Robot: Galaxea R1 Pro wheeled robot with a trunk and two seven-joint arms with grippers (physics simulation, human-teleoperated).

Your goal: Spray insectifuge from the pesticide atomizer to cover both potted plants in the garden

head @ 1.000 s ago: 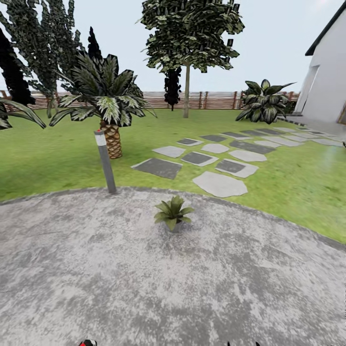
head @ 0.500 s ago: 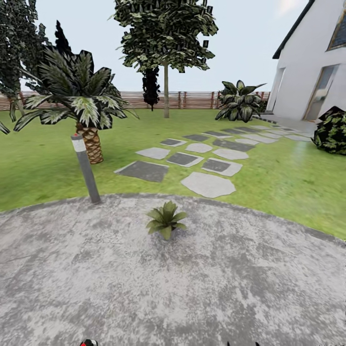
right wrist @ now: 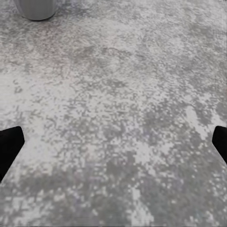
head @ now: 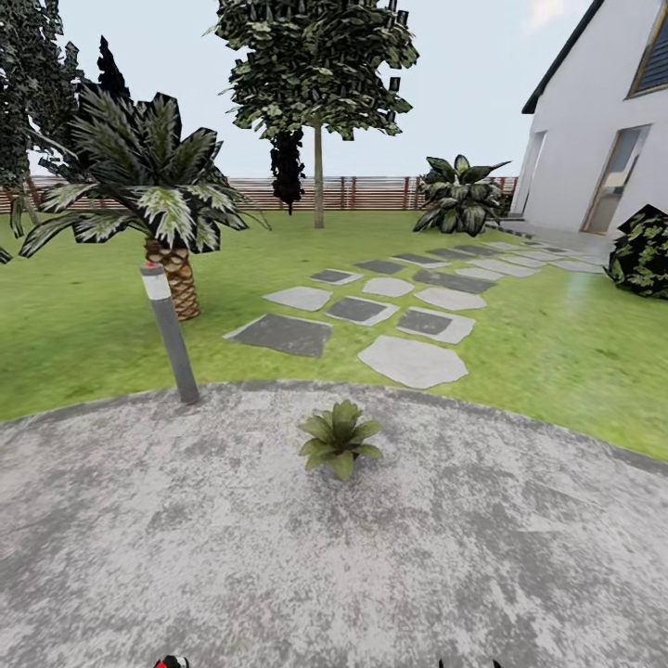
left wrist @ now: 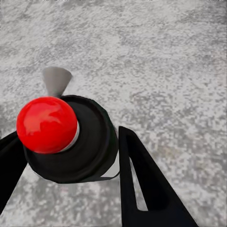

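potted plant [head: 340,446]: leaves cover its pot in head view; a grey pot [right wrist: 37,8] is cut by the right wrist frame edge; pesticide atomizer [left wrist: 71,137] body hidden behind its own red cap, white band barely visible; left gripper [left wrist: 66,165] fingers cut off at frame edge; right gripper [right wrist: 113,144]: just 2 fingertip corners at frame sides; house [head: 608,139] cropped at frame edge

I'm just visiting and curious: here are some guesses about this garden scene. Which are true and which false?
1. A potted plant stands on the stone patio. True.
2. The left end effector is empty. False: it is shut on the pesticide atomizer, red cap facing the camera.
3. The right end effector is open. True.
4. The bollard lamp lies flat on the lawn. False: it stands at the patio's edge.
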